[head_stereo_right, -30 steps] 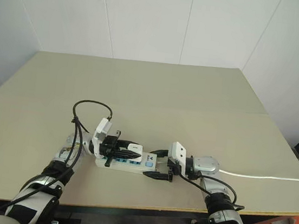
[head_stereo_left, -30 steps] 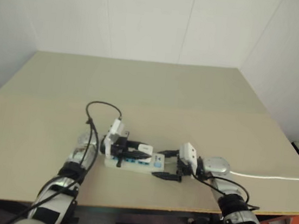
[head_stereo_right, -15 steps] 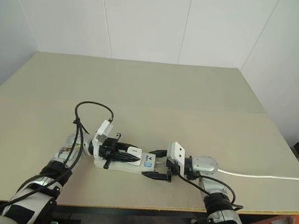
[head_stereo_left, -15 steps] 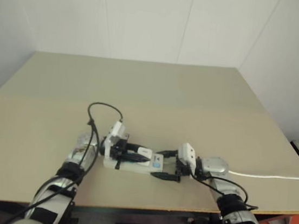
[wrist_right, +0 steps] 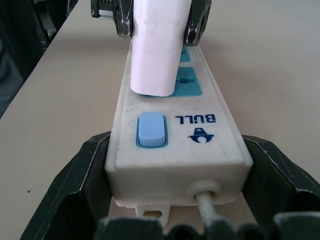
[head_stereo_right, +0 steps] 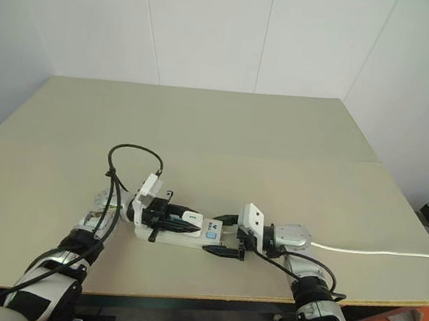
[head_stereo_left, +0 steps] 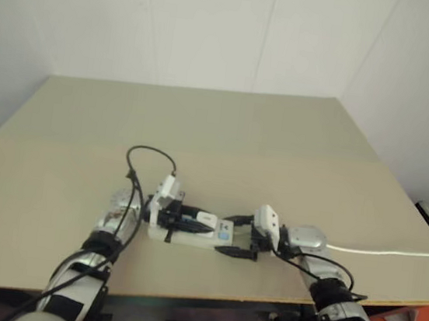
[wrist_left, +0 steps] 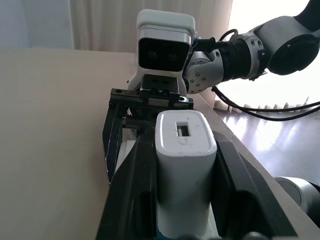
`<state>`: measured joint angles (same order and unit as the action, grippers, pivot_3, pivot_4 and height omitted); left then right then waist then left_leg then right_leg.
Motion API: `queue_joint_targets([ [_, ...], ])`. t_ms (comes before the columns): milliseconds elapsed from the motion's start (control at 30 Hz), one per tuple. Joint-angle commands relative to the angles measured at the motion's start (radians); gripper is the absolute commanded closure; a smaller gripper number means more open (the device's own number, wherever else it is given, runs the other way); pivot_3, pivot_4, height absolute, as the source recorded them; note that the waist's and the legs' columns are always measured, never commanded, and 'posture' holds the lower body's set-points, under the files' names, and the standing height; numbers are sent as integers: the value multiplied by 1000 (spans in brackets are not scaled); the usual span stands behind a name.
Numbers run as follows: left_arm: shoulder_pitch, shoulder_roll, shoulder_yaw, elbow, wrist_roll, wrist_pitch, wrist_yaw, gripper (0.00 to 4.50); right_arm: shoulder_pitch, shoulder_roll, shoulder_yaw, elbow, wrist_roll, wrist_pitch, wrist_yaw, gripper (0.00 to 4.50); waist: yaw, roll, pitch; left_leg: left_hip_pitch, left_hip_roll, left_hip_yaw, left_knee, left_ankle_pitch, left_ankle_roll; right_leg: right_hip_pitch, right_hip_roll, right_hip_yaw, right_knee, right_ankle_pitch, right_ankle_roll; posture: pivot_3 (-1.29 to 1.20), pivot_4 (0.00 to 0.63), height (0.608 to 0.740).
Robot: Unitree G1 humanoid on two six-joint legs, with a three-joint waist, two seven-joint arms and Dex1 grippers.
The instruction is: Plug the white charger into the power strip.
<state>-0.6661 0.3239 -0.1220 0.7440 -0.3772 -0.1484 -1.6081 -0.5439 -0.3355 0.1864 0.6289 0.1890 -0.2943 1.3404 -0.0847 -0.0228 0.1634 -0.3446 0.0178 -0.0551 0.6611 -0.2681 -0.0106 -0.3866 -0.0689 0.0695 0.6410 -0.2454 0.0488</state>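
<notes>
Little changed from one second before. Left gripper clamped the white charger, upright on the power strip socket. Right gripper clasped the strip's switch end; strip lay across the table.

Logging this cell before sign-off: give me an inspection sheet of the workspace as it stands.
Surface: beige table, bare beyond the work.
Job's things: white charger on a blue socket of the power strip; full seating unclear.
Clutter: nothing seen.
Grippers: left tool shut on the charger; right tool straddles the strip's switch end, contact unclear.
Cables: white cord runs right off the table.
Surroundings: white walls.
</notes>
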Motion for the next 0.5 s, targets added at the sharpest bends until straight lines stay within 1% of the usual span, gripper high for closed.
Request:
queue_joint_targets([
  [33, 14, 75, 22, 71, 66, -9, 39, 3489, 6, 0, 28, 9, -29, -13, 15, 1087, -4, 0, 0, 0, 0, 0, 0, 0, 0, 0, 0, 0, 0, 0, 0, 0, 150, 740],
  [333, 27, 118, 30, 73, 68, -9, 47, 3489, -2, 6, 32, 27, -36, -27, 12, 1087, -14, 0, 0, 1, 1, 0, -1, 0, 0, 0, 2, 1, 0, 0, 0, 0, 150, 740],
  [500, 39, 141, 14, 87, 80, -6, 21, 3489, -7, 5, 36, 31, -37, -32, 12, 1087, -15, 0, 0, 2, 3, 0, -1, 0, 0, 0, 3, 1, 0, 0, 1, 0, 150, 740],
])
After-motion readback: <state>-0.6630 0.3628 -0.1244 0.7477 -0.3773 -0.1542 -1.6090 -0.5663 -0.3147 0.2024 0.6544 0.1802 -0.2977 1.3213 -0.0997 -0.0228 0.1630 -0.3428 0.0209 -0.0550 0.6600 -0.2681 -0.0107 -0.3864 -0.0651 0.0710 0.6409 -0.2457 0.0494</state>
